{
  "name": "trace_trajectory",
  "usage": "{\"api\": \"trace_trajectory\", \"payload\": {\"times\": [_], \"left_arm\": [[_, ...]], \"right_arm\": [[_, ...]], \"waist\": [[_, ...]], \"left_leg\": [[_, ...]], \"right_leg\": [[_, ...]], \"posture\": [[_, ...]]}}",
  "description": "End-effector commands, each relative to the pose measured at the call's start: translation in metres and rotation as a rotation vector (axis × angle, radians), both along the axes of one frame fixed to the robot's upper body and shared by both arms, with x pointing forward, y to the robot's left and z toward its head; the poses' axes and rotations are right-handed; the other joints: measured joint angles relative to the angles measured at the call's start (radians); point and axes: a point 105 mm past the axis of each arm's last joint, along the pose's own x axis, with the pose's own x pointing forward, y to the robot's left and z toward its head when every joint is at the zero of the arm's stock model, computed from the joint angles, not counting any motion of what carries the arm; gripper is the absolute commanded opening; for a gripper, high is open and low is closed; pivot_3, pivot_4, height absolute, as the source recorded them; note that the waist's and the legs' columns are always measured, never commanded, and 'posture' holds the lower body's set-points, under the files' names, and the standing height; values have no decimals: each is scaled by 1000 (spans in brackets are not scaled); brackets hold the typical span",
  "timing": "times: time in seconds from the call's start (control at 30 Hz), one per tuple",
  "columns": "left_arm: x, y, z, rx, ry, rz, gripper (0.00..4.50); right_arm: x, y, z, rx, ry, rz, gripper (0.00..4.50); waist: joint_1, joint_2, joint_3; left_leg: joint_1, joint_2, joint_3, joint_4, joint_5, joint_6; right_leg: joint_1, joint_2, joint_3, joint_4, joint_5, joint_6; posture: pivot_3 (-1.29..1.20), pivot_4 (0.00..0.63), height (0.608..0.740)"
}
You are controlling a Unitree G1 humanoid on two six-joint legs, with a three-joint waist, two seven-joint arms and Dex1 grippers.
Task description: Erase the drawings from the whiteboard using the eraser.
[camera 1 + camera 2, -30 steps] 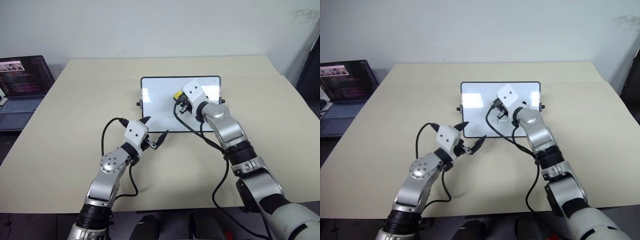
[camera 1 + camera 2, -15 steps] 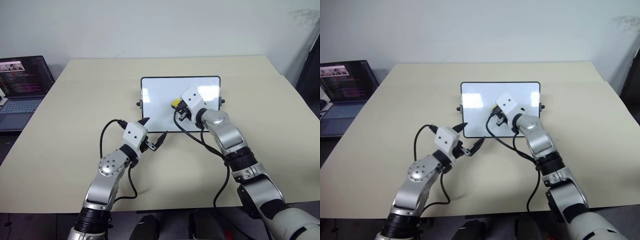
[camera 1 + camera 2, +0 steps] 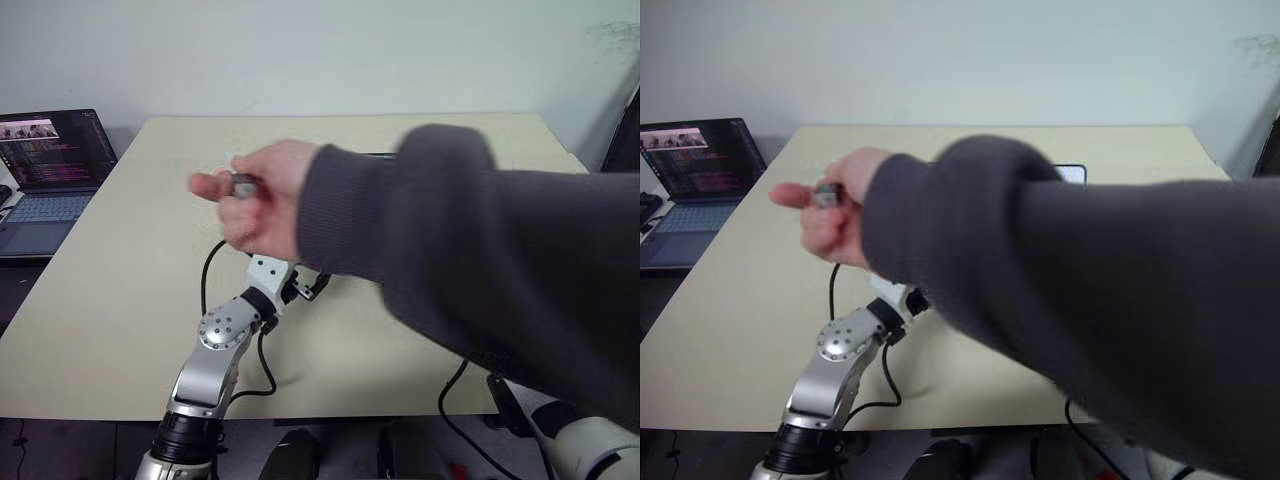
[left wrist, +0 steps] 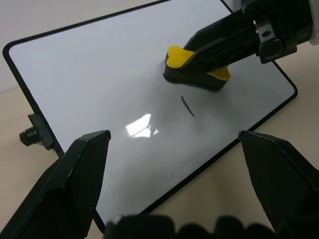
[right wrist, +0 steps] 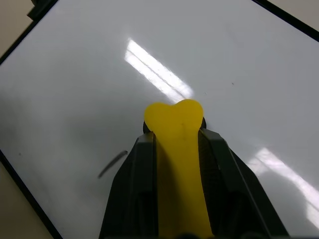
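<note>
While one eraser point(image 4: 197, 69) rests on the whiteboard point(image 4: 99, 79), one mark point(image 4: 187, 106) remains.

You've got the yellow eraser point(image 4: 195, 67) pressed dark-side down on the glossy whiteboard point(image 4: 99, 79) (black-framed), one short stroke point(image 4: 187, 106) just beside it.

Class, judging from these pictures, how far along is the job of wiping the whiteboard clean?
Mostly done: the whiteboard is nearly bare. In hand: the right tool grips the eraser against the board. Left: one short dark stroke beside it. A person's sleeve blocks the head views.
</note>
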Motion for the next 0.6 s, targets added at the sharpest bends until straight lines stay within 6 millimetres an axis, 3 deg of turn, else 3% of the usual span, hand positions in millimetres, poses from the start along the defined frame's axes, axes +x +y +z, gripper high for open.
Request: {"api": "trace_trajectory", "payload": {"times": [0.03, 0.37, 0.6], "left_arm": [[0, -3, 13, -9, -49, -12, 4500], [2, -5, 13, -12, -52, -19, 4500], [2, -5, 14, -11, -56, -17, 4500]], "right_arm": [[2, -21, -7, -38, 17, -66, 857], [1, -31, -8, -53, 19, -86, 857], [1, -2, -2, -18, 0, -31, 857]], "waist": [[0, 0, 0], [0, 0, 0], [-3, 0, 0]], "left_leg": [[0, 0, 0, 0, 0, 0], [0, 0, 0, 0, 0, 0], [1, 0, 0, 0, 0, 0]], "right_leg": [[0, 0, 0, 0, 0, 0], [1, 0, 0, 0, 0, 0], [1, 0, 0, 0, 0, 0]], "posture": [[0, 150, 740], [0, 150, 740], [0, 150, 740]]}}
